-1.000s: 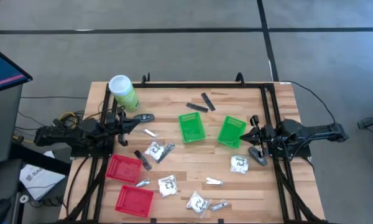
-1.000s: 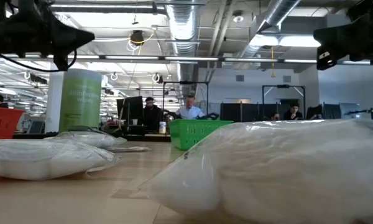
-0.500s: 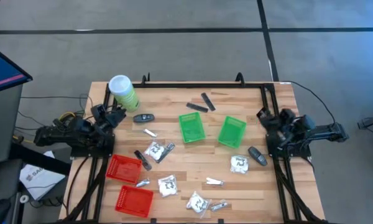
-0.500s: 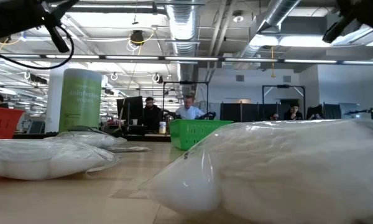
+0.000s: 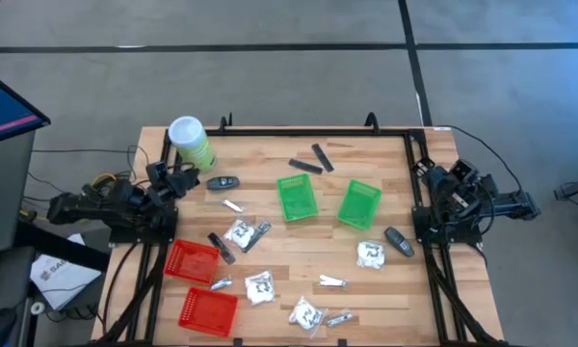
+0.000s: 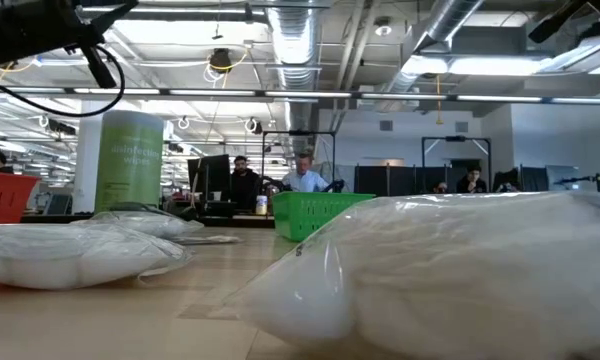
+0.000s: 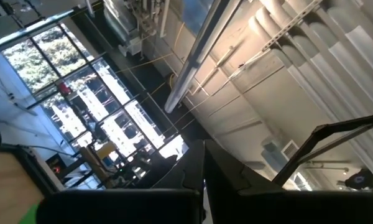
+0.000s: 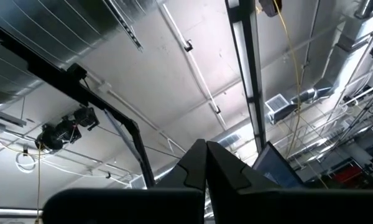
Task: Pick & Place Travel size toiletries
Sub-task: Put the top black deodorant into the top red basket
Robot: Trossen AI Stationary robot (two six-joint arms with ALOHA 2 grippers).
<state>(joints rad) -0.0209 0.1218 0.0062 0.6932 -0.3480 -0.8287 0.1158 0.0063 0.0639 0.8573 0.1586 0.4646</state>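
Note:
The travel size toiletries lie scattered over the wooden table. Among them are white packets (image 5: 239, 232) (image 5: 370, 253) (image 5: 260, 287), silvery sachets (image 5: 332, 281), dark sticks (image 5: 305, 166) and oval pieces (image 5: 223, 181) (image 5: 398, 240). One packet (image 6: 450, 270) fills the foreground of the low view. My left gripper (image 5: 178, 177) is at the table's left edge, shut and empty. My right gripper (image 5: 432, 174) is at the right edge, also shut and empty. In both wrist views the closed fingers (image 7: 203, 177) (image 8: 206, 165) point up at the ceiling.
Two green baskets (image 5: 298, 198) (image 5: 359, 204) stand at the table's middle. Two red baskets (image 5: 192, 260) (image 5: 208, 310) are at the near left. A tall light-green canister (image 5: 191, 143) stands at the far left corner, close to my left gripper. A black frame rims the table.
Both grippers have drawn back from over the table toward their own edges, tipping upward and rolling as they went. My right gripper has risen more than the left. Both have stayed shut, and nothing on the table has moved.

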